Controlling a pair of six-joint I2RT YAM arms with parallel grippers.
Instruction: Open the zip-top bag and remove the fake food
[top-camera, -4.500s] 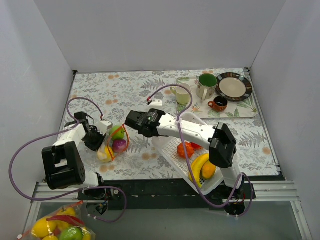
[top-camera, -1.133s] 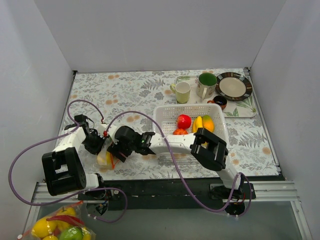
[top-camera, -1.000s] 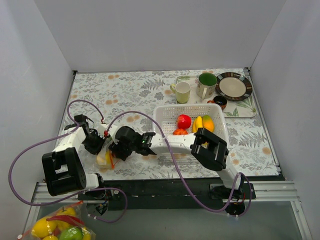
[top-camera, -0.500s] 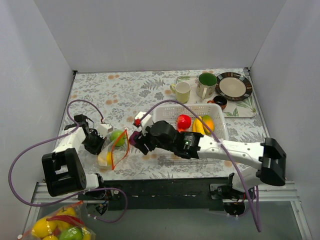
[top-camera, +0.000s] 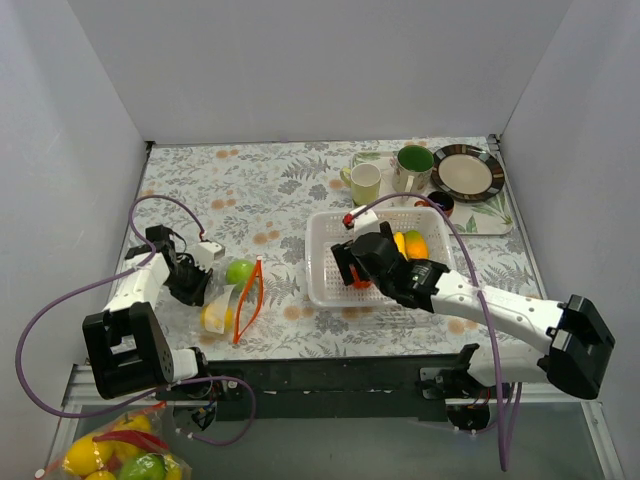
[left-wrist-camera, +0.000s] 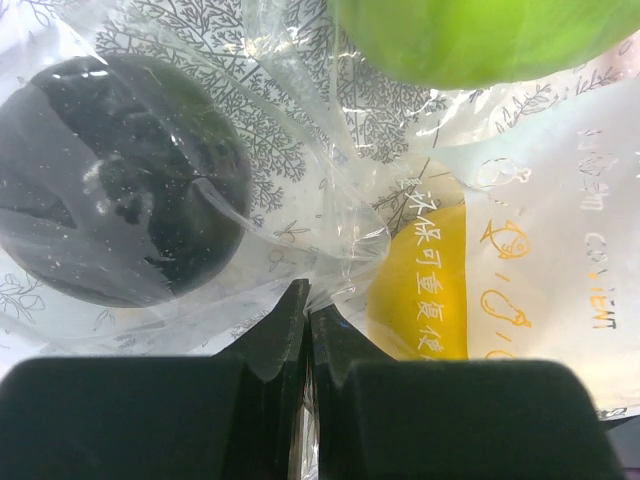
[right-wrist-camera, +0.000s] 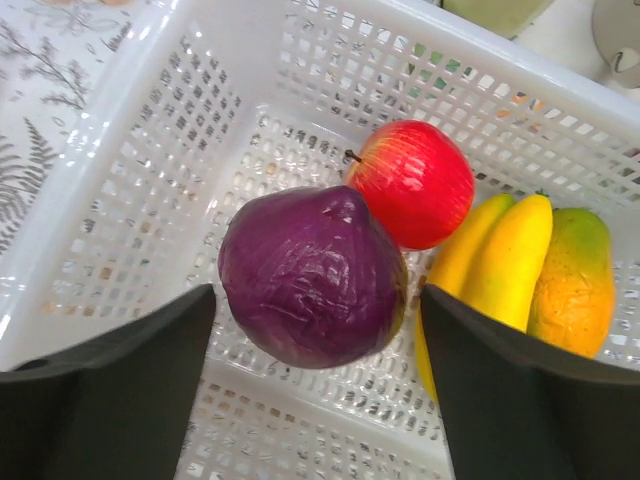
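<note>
The zip-top bag (top-camera: 232, 300) lies open at the near left, its red zip strip (top-camera: 248, 300) standing up. A green fruit (top-camera: 240, 271) and a yellow lemon (top-camera: 214, 317) are in it. My left gripper (top-camera: 192, 283) is shut on the bag's plastic (left-wrist-camera: 330, 250); the green fruit (left-wrist-camera: 480, 40) and the lemon (left-wrist-camera: 430, 290) show through it. My right gripper (top-camera: 358, 272) is over the white basket (top-camera: 325, 285). It is open (right-wrist-camera: 317, 290), with a purple round piece (right-wrist-camera: 312, 275) between the fingers and a narrow gap on each side.
The basket (right-wrist-camera: 150, 200) holds a red apple (right-wrist-camera: 412, 182), a banana (right-wrist-camera: 495, 265) and a mango (right-wrist-camera: 572, 280). Two cups (top-camera: 364, 184), a small brown cup and a striped plate (top-camera: 466, 172) stand on a tray at the back right. A second bag of fruit (top-camera: 118, 455) lies below the table's near edge.
My right arm has carried the purple piece from the bag's mouth to the right, over the basket, and its fingers now stand apart. The left gripper still pinches the bag.
</note>
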